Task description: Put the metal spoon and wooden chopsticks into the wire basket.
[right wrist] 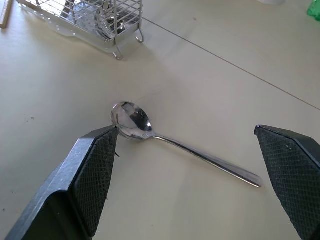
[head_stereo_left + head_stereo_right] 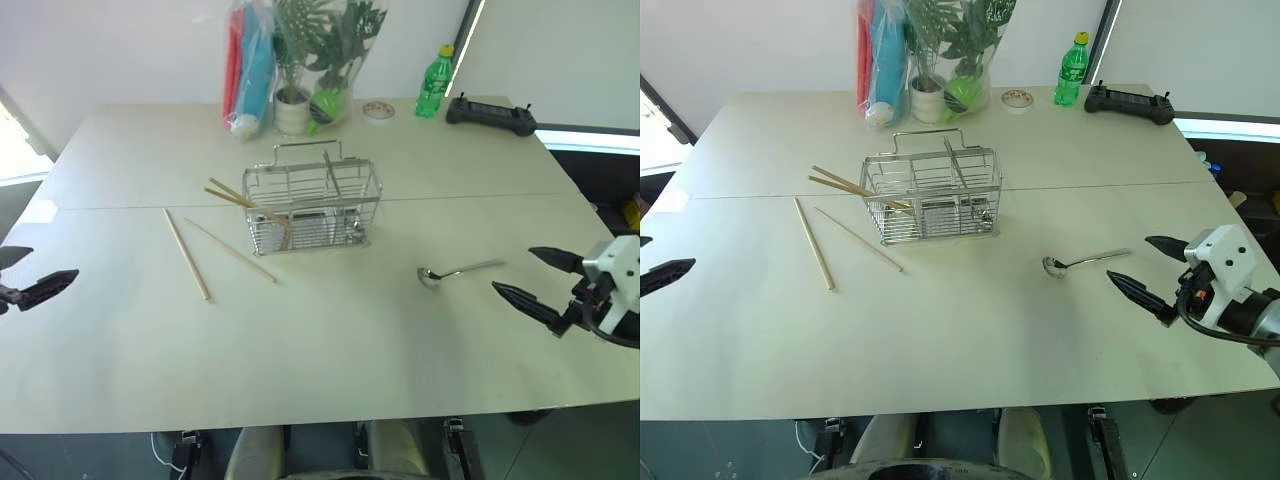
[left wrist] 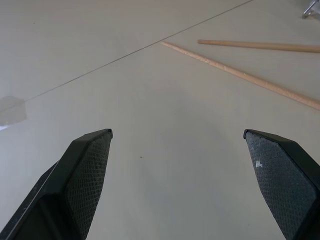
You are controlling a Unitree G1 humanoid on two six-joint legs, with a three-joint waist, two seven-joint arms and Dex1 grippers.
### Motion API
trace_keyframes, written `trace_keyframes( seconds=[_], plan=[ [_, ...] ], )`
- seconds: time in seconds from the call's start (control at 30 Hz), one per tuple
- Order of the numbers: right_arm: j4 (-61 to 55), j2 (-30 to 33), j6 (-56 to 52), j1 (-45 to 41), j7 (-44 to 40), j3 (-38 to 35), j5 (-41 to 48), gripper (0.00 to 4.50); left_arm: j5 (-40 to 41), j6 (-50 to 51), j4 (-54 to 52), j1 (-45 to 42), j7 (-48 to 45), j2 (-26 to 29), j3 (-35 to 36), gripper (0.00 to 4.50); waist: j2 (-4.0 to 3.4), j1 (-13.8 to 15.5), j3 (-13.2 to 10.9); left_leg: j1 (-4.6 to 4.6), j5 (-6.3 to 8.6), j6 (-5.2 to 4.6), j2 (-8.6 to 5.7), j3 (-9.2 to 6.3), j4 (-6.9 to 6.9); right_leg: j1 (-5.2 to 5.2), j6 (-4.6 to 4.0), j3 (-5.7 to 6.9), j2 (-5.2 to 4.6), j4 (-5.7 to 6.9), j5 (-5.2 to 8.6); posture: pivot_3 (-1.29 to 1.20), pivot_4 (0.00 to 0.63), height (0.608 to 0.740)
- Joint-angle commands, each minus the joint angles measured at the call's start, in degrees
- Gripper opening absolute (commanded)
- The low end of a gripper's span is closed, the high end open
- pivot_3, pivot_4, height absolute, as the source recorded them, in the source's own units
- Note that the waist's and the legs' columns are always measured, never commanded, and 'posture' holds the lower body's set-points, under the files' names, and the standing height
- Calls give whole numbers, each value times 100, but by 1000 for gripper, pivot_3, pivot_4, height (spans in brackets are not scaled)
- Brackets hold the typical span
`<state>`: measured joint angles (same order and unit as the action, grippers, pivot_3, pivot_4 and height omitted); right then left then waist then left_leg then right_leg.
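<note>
Both arms low, outspread — left pincer [image 3: 177,137] agape, right pincer [image 1: 187,132] agape over metal spoon [image 1: 175,145].

The table [image 2: 330,340] is lit brightly and evenly. Strong daylight is seen at the far window strip [image 2: 470,40] and at the left edge, where it is washed out. Only soft, faint shadows are cast. The metal spoon [image 1: 150,132] shines. Not everything is seen sharply.

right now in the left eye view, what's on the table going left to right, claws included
left claw with black fingers → pale wooden chopsticks lying loose → silver wire-grid basket → shiny metal spoon → right claw with black fingers
</note>
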<state>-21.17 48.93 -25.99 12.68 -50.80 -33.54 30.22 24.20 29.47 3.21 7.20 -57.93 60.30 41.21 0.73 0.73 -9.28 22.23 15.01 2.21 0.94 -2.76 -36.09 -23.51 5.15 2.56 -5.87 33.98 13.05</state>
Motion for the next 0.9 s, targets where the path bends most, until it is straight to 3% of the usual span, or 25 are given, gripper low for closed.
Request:
trace_keyframes(
  seconds=[0.03,0.9],
  plan=[
    [-137,17,12,-34,33,-180,63,4500,9,-65,-163,-33,-44,52,-34,4441,0,-2,0,-1,0,0,0,0,0,0,0,0,0,1,0,0,150,703],
    [82,154,188,-258,109,-85,-158,4500,358,318,-498,-756,24,-32,-435,4441,7,-1,4,-15,-1,-1,1,3,-6,9,2,-1,2,16,1,0,150,703]
  ],
)
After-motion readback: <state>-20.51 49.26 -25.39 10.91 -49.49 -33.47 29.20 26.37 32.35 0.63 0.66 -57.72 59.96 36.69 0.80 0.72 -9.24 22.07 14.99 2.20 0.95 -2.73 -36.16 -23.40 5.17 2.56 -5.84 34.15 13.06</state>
